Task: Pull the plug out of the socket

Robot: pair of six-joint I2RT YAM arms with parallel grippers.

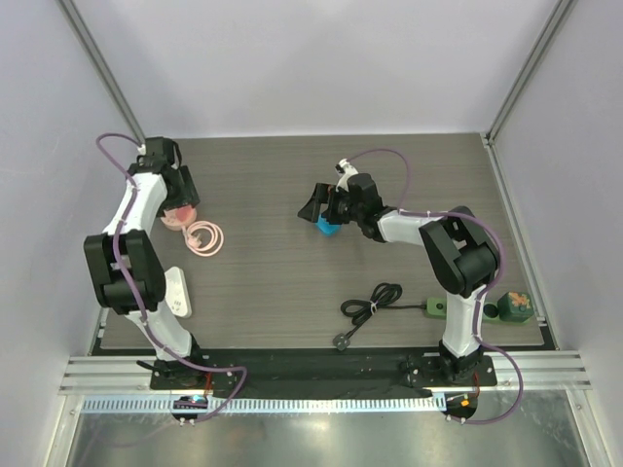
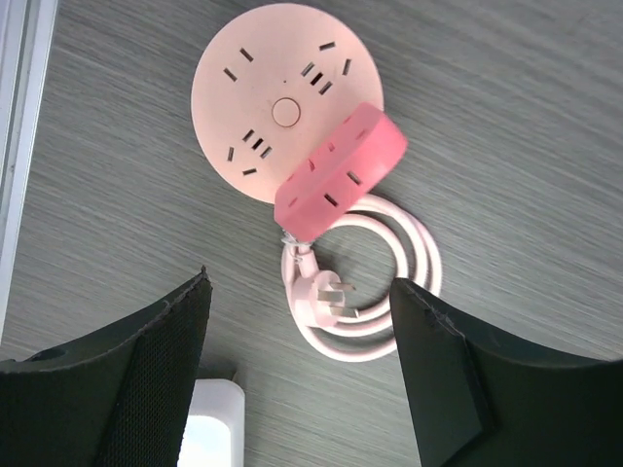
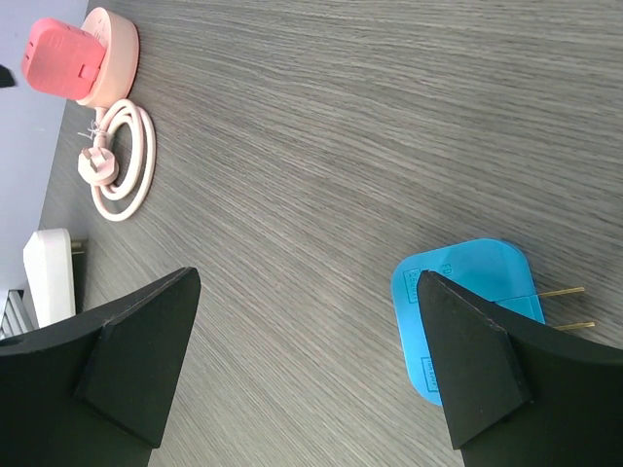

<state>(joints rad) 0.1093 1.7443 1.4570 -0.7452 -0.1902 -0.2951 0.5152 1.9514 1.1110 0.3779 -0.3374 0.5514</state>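
Table point(image 1: 292, 282): grey wood-grain laminate, matte, fine streaks running left to right in the top view.

Socket point(image 1: 436, 308): long dark green strip, flat, at the near right corner just beside the right arm's base. Long axis runs left to right, parallel to the table's near edge. The right arm crosses over its middle, so only the two ends show. A green-and-orange lump sits on the right end, probably the plug point(image 1: 516, 305); it is too small to be sure. Black cord point(image 1: 375, 300) leaves the strip's left end, bundled in a loose coil, smooth and round.

Right gripper point(image 1: 316, 206) point(image 3: 308, 277): out at mid-table, well apart from the socket. Black wedge-shaped fingers spread wide, nothing clamped. A blue adapter point(image 1: 328, 228) point(image 3: 467, 311), a glossy rounded square with two brass prongs, lies flat on the table partly behind one finger.

Left gripper point(image 1: 180, 199) point(image 2: 300, 292): far left, farther still from the socket. Fingers wide apart, holding nothing, above a round pale pink outlet disc point(image 2: 282, 107) point(image 3: 107, 49). A deeper pink cube point(image 2: 336, 170) sits on the disc's rim. Pink cable point(image 1: 204, 238) point(image 2: 360, 282) is coiled beside it, with a three-pin end.

White block point(image 1: 177, 292) point(image 3: 49, 272): smooth, rounded, near the left edge.
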